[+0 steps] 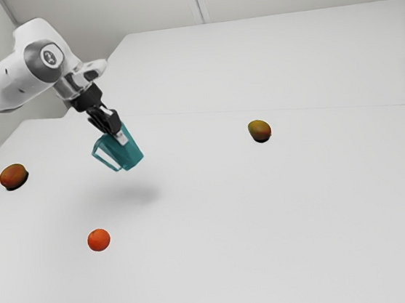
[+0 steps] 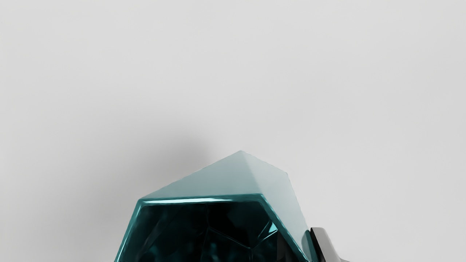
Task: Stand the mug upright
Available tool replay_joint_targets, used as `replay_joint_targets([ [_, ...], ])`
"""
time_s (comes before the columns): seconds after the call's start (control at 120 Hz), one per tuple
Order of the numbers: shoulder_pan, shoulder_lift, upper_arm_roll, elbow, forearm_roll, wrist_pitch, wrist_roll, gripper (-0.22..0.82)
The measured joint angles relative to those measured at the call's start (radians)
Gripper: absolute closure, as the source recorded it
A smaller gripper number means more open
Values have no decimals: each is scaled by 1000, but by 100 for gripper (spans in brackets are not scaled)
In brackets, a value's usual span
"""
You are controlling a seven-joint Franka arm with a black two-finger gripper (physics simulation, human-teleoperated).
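gripper (image 1: 119, 135) clamped on the mug (image 1: 126, 151), one finger (image 2: 325, 243) outside its wall and the other inside, i hold it clear of the table (image 1: 268, 210). its mouth faces up toward my hand, but it leans, base swung toward the exterior view's right. i judge the righting to be in hand: next i need to level it, lower it until the base sits flat, then let go. the mug hangs just below my palm, off the fingertips.
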Motion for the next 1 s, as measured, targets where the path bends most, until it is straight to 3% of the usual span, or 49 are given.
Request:
replay_joint_targets([
  [0.375, -11, -56, -103, -248, 243, 343, -186, 78],
  [1.0, -33, 41, -116, -319, 306, 508, -381, 78],
])
